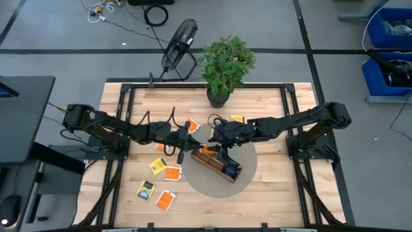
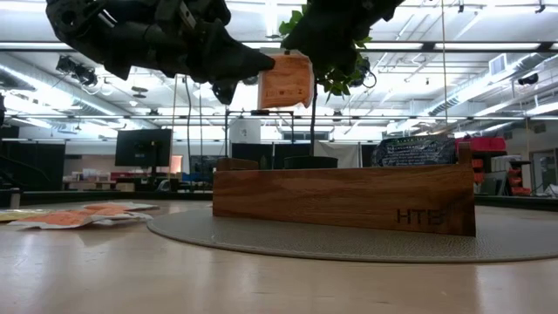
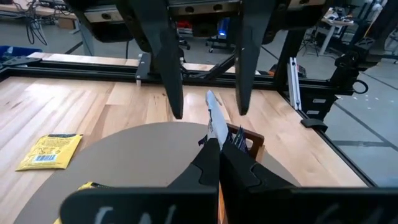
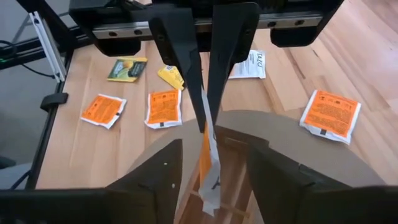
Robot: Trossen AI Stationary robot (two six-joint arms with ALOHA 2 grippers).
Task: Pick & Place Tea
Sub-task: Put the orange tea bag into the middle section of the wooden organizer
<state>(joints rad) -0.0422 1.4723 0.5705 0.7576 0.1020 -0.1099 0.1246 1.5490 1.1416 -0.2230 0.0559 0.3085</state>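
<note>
- The wooden table runs from the near edge towards the room. On its near left part lie loose tea sachets: an orange one, a yellow-green one, another orange one and a yellow one, all flat on the wood and clear of the mat.
- A round grey mat sits mid-table, and the long wooden tray rests on it. A dark blue sachet stands above the tray's wall near one end.
- Above the tray, lifted clear of its rim, hangs one orange sachet. The left gripper is clamped on it, fingers pressed tight against both faces. The sachet stands on edge between them.
- The right gripper faces the left one from the other side. Its fingers are spread apart, one on each side of the held sachet, with a gap showing on both sides. It grasps nothing.
- Farther back on the table lie an orange sachet just beside the mat's far edge and a yellow sachet beyond it.
- At the table's far edge stands a potted plant, and a small fan stands on the floor behind it.
</note>
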